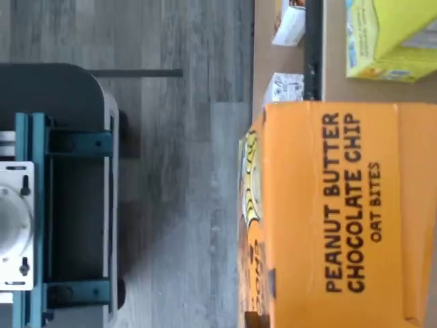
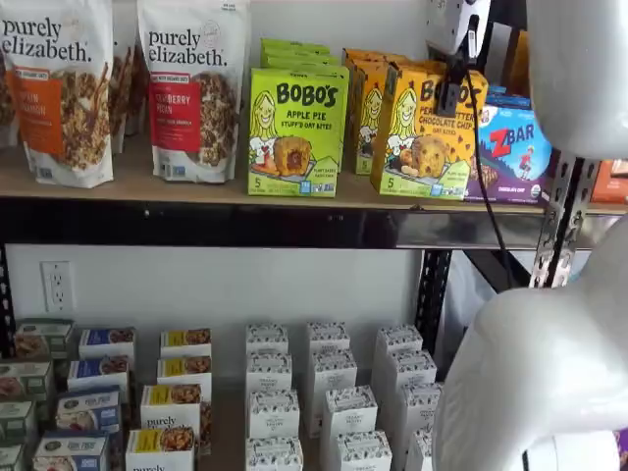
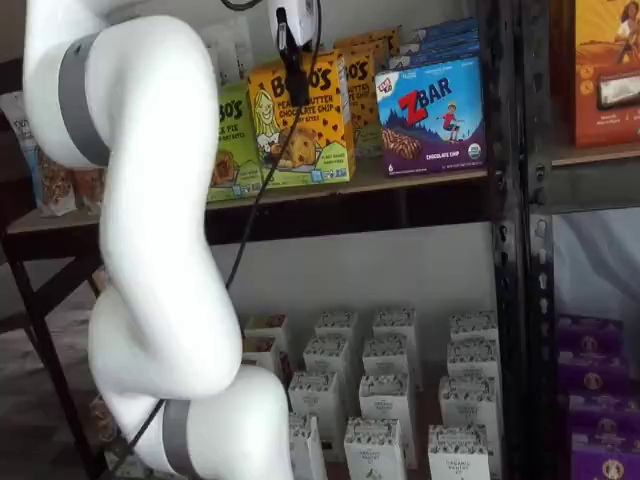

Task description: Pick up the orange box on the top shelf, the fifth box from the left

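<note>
Orange box point(image 3: 298, 118) gripped on the top shelf point(image 2: 245, 224) — lifting step.
The gripper point(image 3: 292, 62) is seen pinching the box's upper edge; next, a straight, steady lift clear is judged necessary.

Lime-green Apple Pie box point(image 2: 297, 130), blue ZBar box point(image 3: 432, 117), granola bags point(image 2: 193, 88).
</note>
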Available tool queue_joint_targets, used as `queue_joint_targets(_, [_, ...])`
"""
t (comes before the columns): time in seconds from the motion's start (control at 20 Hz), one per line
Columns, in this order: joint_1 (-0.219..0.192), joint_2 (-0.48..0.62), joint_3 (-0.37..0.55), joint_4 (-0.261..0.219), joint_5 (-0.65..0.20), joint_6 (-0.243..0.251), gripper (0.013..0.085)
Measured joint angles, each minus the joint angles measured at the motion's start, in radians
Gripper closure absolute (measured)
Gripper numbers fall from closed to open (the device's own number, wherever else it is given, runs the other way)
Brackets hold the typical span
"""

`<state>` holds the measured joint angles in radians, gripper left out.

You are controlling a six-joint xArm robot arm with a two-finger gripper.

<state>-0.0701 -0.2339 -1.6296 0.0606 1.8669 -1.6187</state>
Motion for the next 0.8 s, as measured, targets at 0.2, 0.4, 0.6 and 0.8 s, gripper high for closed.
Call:
queue_joint_targets(0.2, [-0.008,-0.027,0.002,0.016,0.027,-0.002,0.065])
queue_joint_targets(0.4, [-0.02,-0.062,0.003,0.033,0.06,-0.006,0.065])
queue_joint_targets(0.6, [-0.037,-0.1,0.009,0.04,0.094,-0.018,0.065])
queue_joint_targets(0.8, [-0.058,-0.145,0.026,0.031,0.126,-0.04,0.065])
